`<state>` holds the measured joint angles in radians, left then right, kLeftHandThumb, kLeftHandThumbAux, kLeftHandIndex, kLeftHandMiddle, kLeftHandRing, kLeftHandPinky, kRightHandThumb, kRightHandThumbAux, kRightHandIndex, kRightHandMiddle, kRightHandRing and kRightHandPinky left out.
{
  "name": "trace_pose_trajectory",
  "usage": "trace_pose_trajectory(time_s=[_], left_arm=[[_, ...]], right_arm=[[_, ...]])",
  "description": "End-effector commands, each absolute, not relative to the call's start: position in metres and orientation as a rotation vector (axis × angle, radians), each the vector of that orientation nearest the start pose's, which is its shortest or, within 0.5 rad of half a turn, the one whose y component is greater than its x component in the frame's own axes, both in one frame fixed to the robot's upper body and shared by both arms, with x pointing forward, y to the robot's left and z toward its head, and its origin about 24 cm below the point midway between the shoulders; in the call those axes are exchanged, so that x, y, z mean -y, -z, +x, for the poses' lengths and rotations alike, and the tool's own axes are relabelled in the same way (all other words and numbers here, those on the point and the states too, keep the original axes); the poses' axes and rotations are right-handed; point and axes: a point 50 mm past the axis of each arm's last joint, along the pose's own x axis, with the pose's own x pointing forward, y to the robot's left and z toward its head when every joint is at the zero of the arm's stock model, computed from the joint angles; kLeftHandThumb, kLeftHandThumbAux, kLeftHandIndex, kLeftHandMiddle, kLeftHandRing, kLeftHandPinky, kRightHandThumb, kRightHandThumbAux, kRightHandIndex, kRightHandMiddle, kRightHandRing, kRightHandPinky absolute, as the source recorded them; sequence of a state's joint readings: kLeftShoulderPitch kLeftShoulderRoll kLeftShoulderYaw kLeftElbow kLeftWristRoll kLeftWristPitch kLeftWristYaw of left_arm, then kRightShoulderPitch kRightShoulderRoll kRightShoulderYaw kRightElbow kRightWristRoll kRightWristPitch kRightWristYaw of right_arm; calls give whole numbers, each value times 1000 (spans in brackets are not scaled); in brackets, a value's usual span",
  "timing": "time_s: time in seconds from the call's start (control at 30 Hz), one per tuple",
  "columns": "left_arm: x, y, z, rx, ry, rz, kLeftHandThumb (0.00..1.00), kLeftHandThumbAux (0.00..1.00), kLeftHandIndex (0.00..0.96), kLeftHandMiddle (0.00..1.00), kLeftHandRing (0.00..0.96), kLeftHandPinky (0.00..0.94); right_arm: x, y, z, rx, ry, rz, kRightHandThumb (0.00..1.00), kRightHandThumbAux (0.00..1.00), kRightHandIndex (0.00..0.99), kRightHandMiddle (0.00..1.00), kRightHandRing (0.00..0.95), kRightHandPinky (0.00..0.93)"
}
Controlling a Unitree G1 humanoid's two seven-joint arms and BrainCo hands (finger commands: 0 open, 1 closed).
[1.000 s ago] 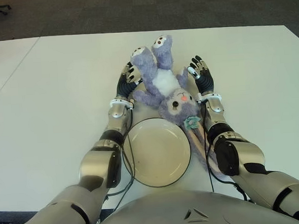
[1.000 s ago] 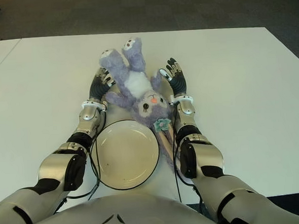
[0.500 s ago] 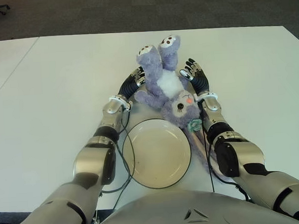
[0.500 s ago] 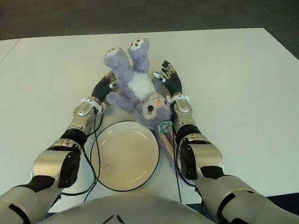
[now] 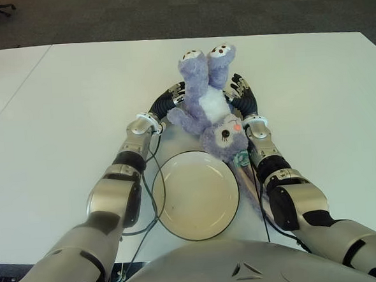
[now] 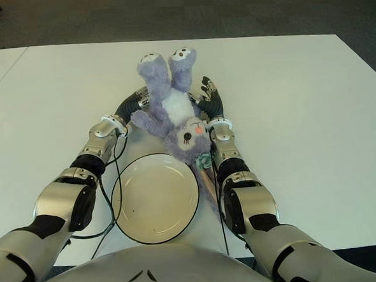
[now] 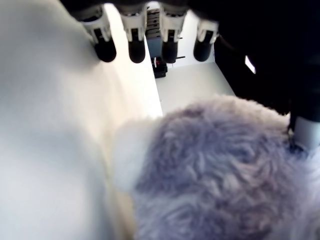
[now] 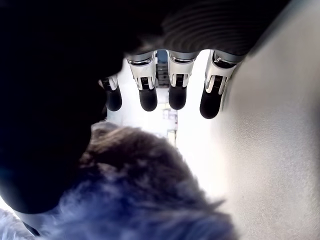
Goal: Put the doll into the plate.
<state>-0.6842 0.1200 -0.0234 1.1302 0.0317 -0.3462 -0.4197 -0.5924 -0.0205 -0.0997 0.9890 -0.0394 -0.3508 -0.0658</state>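
While the doll [image 5: 208,98] lay upside down between both hands in the left eye view, its two feet pointed away from the robot and its head sat nearest the plate [image 5: 196,194]. The left hand [image 5: 170,101] pressed against one side of the purple body and the right hand [image 5: 242,99] against the other, so the doll was squeezed between the two palms. Its head overlapped the far rim of the plate, and its long ears trailed down beside the right forearm. A small teal bow [image 5: 242,157] sat just below the head, next to the right wrist. The white table [image 5: 59,117] spread out beyond both hands.

From the right eye view the same hold showed: the left hand [image 6: 136,102] and right hand [image 6: 210,104] flanked the doll [image 6: 170,97], with the plate [image 6: 155,197] just nearer the robot than both wrists.

Seen from the left wrist, the fingers [image 7: 136,47] stretched out nearly straight past the purple and white fur [image 7: 215,170], which filled the space against the palm.

Seen from the right wrist, the fingers [image 8: 148,92] likewise reached out straight, with the fur [image 8: 140,195] bunched against the palm. Neither hand curled around the doll; each pushed flat against it.
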Motion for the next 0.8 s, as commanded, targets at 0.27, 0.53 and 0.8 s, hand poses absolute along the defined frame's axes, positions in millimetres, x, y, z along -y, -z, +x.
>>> trace_pose_trajectory(time_s=[0.27,0.53,0.8], left_arm=[[-124,5,337,-341,572,214,0,545,0,0,0,18],[-126,4,339,-363,559,183,0,583,0,8,16,47],[-117,-4,344,-361,606,255,0,614,0,5,21,53]], right_arm=[[140,9,332,-265,69,-131,359,748,91,116,132,184],[145,11,328,-273,73,-114,407,777,107,160,183,260],[146,-11,332,-231,58,-86,671,743,383,309,378,438]])
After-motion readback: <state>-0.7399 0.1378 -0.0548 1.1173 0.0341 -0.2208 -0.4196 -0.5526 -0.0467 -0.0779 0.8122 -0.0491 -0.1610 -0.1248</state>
